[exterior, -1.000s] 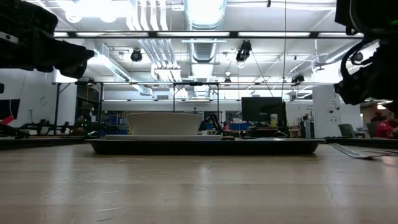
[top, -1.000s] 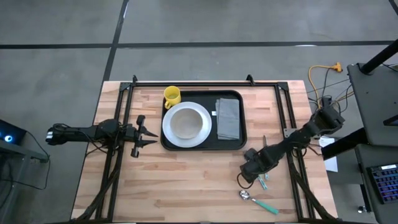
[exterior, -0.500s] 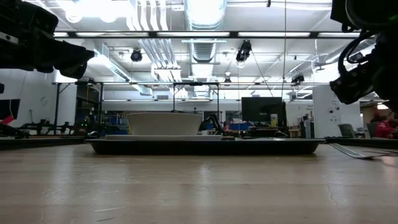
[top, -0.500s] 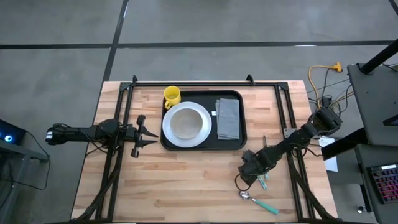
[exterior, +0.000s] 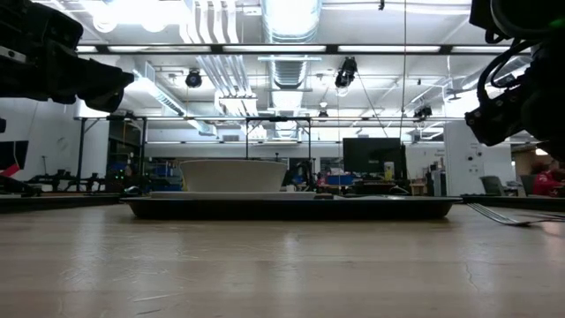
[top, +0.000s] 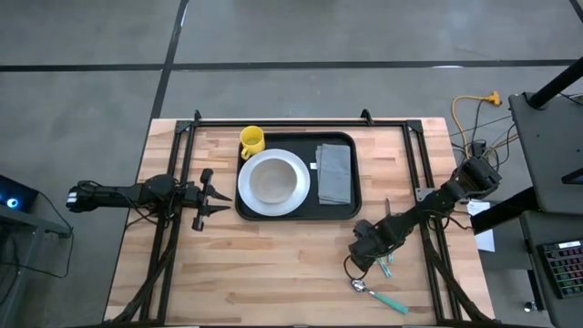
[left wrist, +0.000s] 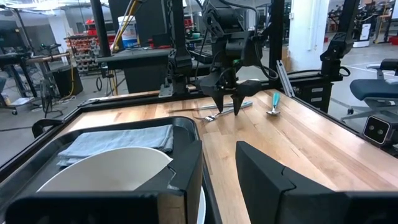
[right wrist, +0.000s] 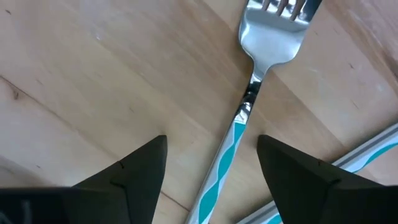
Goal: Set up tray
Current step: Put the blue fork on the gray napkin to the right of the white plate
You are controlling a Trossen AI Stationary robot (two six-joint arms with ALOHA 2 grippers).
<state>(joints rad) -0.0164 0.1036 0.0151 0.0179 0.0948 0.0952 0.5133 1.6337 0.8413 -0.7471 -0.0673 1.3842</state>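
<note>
The black tray (top: 346, 205) lies on the wooden table and carries a white plate (top: 272, 182) and a folded grey napkin (top: 334, 172); a yellow mug (top: 251, 140) stands at its far left corner. My right gripper (right wrist: 211, 165) points down, open, just above a fork (right wrist: 249, 99) with a teal-striped handle; its fingers stand on either side of the handle without touching it. In the left wrist view the right gripper (left wrist: 228, 104) hangs over the cutlery. My left gripper (top: 219, 192) waits left of the tray, open.
A teal-handled spoon (top: 381, 295) lies near the table's near right edge, close to the fork; another utensil handle (right wrist: 367, 155) lies beside it. Black frame rails (top: 168, 228) run along the table's left, right and far sides. Bare wood spreads in front of the tray.
My right gripper has moved a little toward the table's near left. The left arm and the things on the tray have stayed still.
</note>
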